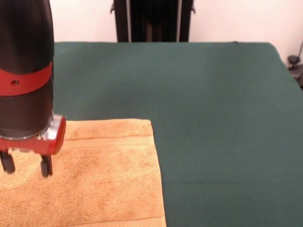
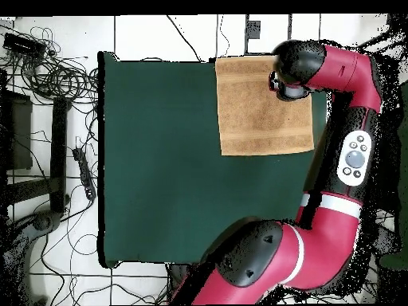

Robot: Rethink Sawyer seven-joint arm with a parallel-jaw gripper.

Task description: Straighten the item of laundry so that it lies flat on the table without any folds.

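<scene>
The orange-tan towel (image 1: 94, 175) lies spread flat on the dark green table (image 1: 213, 118), at the lower left of the front view. A flat woven band runs across it near its far edge. In the overhead view the towel (image 2: 255, 115) sits at the table's (image 2: 159, 159) top right corner. My gripper (image 1: 26, 166) hangs just above the towel's left part, its two black fingertips (image 1: 46, 166) apart and holding nothing. In the overhead view the gripper (image 2: 280, 84) is over the towel's right side. The white tag is not visible.
My red and black arm (image 2: 351, 151) runs along the table's right edge in the overhead view. Cables (image 2: 56, 72) and stands lie on the floor left of the table. A black pedestal (image 1: 154, 21) stands behind the table's far edge.
</scene>
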